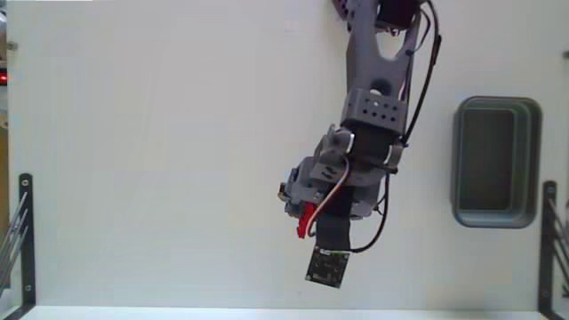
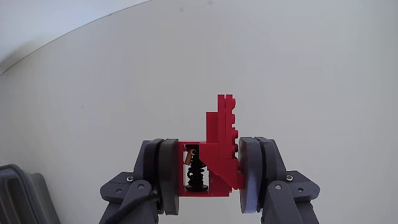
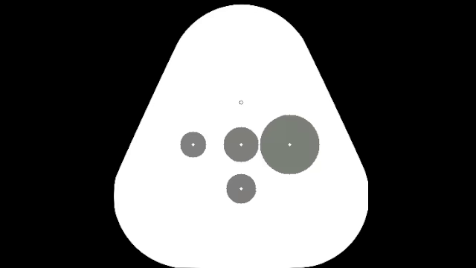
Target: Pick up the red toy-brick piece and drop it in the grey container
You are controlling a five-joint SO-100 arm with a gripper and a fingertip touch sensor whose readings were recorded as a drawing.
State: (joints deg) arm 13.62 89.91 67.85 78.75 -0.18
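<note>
In the wrist view my gripper (image 2: pixel 208 168) is shut on the red toy-brick piece (image 2: pixel 219 149), a stepped red shape with a black coiled part low on its left side. Both round pads press its sides, and the piece hangs above the white table. In the fixed view the red toy-brick piece (image 1: pixel 305 220) shows as a red sliver at the gripper (image 1: pixel 302 222), near the middle of the table. The grey container (image 1: pixel 495 161) stands at the right side of the fixed view, well apart from the arm. Its corner (image 2: pixel 22 196) shows at the lower left of the wrist view.
The grey arm (image 1: pixel 373 107) reaches down from the top centre of the fixed view, with black cables along its side. Black metal frames stand at the left edge (image 1: pixel 25 240) and right edge (image 1: pixel 549 240). The table is plain white.
</note>
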